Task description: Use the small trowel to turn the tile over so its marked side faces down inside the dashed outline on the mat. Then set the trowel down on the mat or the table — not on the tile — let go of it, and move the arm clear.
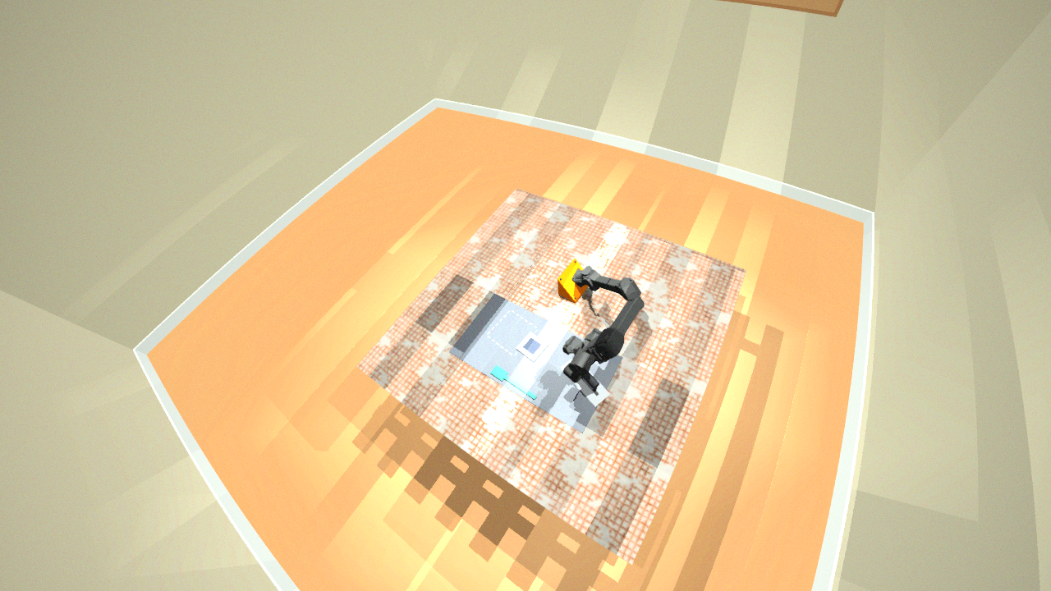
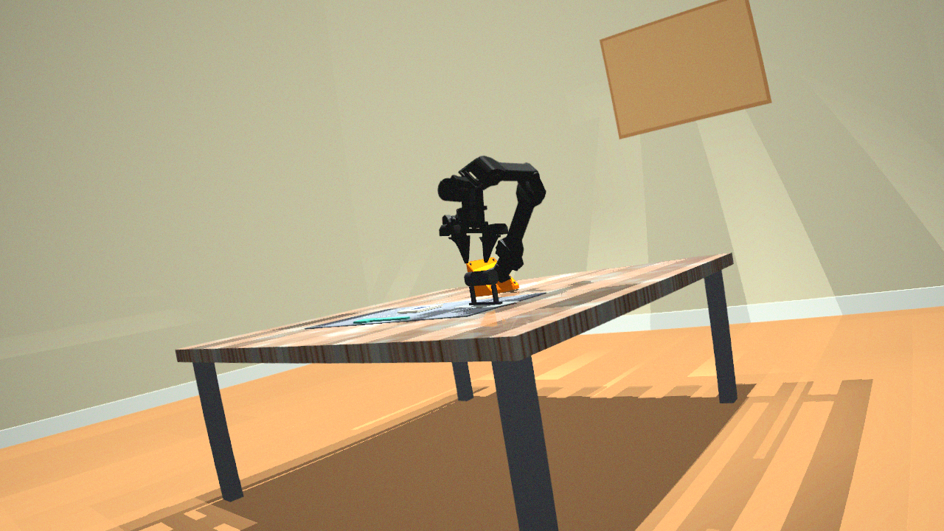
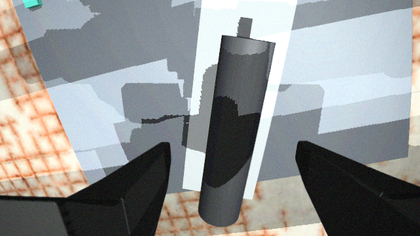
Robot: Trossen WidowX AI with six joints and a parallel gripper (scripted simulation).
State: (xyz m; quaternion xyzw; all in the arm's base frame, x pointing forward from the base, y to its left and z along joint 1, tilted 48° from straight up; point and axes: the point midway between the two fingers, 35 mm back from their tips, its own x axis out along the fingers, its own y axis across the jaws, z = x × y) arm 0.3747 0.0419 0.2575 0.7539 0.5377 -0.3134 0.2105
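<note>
My gripper (image 2: 476, 261) (image 3: 233, 143) is open above a dark cylindrical handle (image 2: 480, 278) (image 3: 237, 88); its fingers stand apart on either side, not touching it. The handle, apparently the small trowel's, rests raised on a dark stand (image 2: 496, 294). A thin neck shows at its far end in the wrist view; no blade can be made out. The white tile (image 1: 520, 345) lies flat on the grey-blue mat (image 1: 481, 352) (image 2: 343, 321) (image 3: 361, 65) with its dark blue square marking up. It lies beside the dashed outline, toward the arm's side.
A turquoise flat-bladed tool (image 1: 499, 373) (image 2: 381, 320) lies near the mat's long edge. A long white strip (image 3: 285, 42) runs beneath the handle in the wrist view. A yellow-orange wedge-shaped block (image 1: 570, 285) stands on the table (image 1: 529, 235) by the arm's base.
</note>
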